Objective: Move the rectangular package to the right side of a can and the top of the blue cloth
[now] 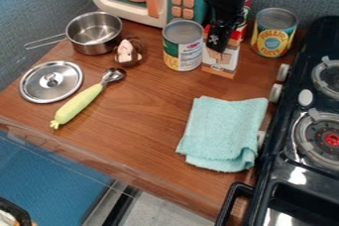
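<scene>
Wooden counter (145,103); labelled can (182,46) beside package (222,62), print unclear.

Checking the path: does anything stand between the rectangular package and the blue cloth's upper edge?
Nothing visible stands between the rectangular package and the upper edge of the blue cloth. The can on its left stands off that path.

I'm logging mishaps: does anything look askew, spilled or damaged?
No spill or damage shows. The blue cloth is folded unevenly, its lower layer jutting out at the near edge; the lid lies on the counter beside the pot.
</scene>
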Robot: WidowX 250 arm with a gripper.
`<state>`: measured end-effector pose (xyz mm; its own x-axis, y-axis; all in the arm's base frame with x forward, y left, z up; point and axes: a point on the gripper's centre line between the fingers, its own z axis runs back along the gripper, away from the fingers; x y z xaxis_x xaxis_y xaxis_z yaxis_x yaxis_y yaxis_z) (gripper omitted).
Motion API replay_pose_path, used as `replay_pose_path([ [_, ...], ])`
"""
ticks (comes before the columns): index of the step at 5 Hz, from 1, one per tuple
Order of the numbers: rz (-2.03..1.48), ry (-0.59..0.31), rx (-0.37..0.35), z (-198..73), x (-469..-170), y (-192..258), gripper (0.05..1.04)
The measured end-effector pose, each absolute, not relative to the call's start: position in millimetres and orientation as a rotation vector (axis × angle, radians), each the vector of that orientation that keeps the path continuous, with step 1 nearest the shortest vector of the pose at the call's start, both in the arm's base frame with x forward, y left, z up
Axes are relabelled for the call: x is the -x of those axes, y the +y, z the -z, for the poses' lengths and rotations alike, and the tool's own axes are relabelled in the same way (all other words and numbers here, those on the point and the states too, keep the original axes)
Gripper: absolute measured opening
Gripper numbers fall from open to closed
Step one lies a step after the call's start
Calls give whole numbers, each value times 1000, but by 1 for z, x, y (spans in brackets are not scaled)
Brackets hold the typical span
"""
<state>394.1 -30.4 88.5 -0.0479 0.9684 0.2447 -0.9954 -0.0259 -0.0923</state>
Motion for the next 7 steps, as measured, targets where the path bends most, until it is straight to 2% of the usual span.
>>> replay_pose_path([
  [3,-1603,-268,-106,-87,-403,-41,365],
  [7,-1602,-255,-142,-64,-398,-39,365],
])
